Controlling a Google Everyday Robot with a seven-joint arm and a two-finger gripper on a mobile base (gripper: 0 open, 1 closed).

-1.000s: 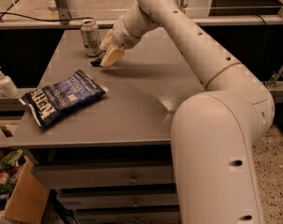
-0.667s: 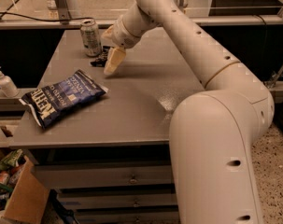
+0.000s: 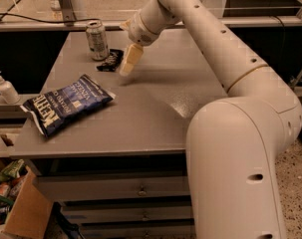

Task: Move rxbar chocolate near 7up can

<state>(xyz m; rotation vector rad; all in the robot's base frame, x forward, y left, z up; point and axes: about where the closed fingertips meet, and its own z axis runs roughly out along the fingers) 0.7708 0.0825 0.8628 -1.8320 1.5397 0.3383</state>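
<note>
The rxbar chocolate point(image 3: 110, 59), a small flat black wrapper, lies on the grey table point(image 3: 155, 108) at the back left. It lies just right of the upright silvery 7up can point(image 3: 97, 39), almost touching its base. My gripper point(image 3: 130, 61) hangs just right of the bar, fingers pointing down at the tabletop. It is open and holds nothing, and the bar lies free beside it.
A large dark blue chip bag point(image 3: 66, 103) lies at the table's front left. A white pump bottle point(image 3: 5, 87) stands on a ledge left of the table. A cardboard box point(image 3: 16, 208) with clutter sits on the floor at lower left. My arm point(image 3: 230, 83) spans the table's right side.
My gripper has shifted right, off the rxbar. The bar, earlier covered by the fingers, now lies uncovered next to the can. The can and the chip bag have not moved.
</note>
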